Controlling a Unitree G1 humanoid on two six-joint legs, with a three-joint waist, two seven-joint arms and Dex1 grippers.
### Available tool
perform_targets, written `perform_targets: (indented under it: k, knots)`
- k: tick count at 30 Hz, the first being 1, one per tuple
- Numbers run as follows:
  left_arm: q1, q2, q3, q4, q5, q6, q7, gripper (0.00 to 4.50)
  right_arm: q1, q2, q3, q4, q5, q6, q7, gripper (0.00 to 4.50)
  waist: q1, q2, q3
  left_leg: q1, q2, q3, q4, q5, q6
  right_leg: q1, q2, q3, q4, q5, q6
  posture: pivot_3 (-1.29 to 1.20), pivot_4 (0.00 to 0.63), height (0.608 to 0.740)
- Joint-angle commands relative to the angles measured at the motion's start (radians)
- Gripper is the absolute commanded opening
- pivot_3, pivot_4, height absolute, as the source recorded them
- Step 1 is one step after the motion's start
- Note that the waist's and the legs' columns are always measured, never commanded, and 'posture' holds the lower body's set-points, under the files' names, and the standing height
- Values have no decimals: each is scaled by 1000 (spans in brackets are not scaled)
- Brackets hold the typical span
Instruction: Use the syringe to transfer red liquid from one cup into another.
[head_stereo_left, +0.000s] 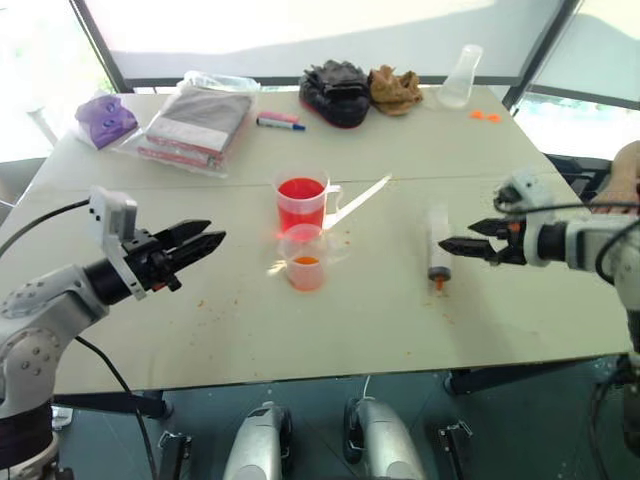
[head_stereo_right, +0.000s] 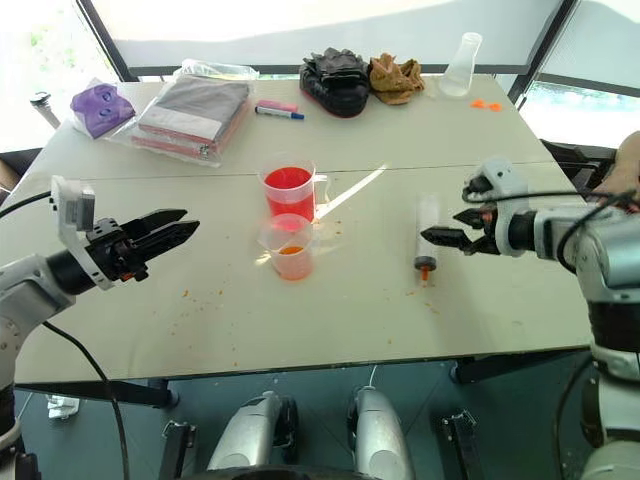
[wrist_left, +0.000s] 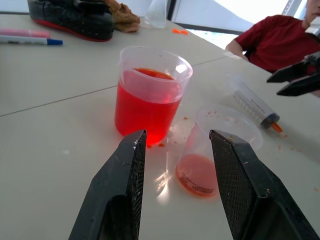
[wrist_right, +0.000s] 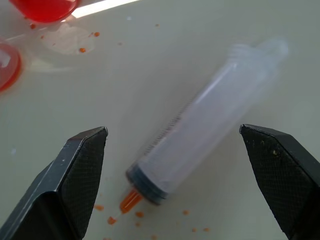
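While I hold both arms over the table (head_stereo_left: 200, 340), I list what lies here. Item: syringe (head_stereo_left: 438, 250), flat on the table on my right side, plunger pushed in, orange tip toward me, a few orange drops around the tip; it looks empty, so I judge it has been set aside. Item: right hand (head_stereo_left: 462, 246), jaws spread wide, gripping nothing, hovering just beside the syringe with the barrel lying between its fingers in the wrist view. Item: left hand (head_stereo_left: 195, 243), jaws partly open and empty, pointing across at the cups from well to their left, likely parked clear of the work. Item: tall cup with handle (head_stereo_left: 301, 203), upright at mid-table, still mostly full of red liquid (head_stereo_left: 300, 190). Item: short cup (head_stereo_left: 305, 258), upright, just in front of the tall one and close against it, a shallow layer of red liquid at its bottom. They stand together, I think, to keep the carry short and limit dripping. Small orange splashes dot the table near both.
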Motion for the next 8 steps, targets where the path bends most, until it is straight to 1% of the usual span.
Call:
perform_targets:
  k: [1,3,8]
  knots:
    - [19,23,17,-27,-25,8,5,2112,20,94,-177,-95,121,-24,-18,4429,0,0,0,0,0,0,0,0,0,-1,0,0,0,0,-1,0,150,740]
    - [18,31,16,-24,-28,6,5,2112,31,124,-204,-114,135,-14,-49,4429,6,0,0,0,0,0,0,0,0,-1,0,0,1,1,-1,0,150,740]
    - [37,69,52,-18,-61,15,-13,2112,74,102,-221,-144,156,-39,-25,4429,16,0,0,-1,-1,0,0,0,0,0,-2,0,-3,2,-5,0,150,740]
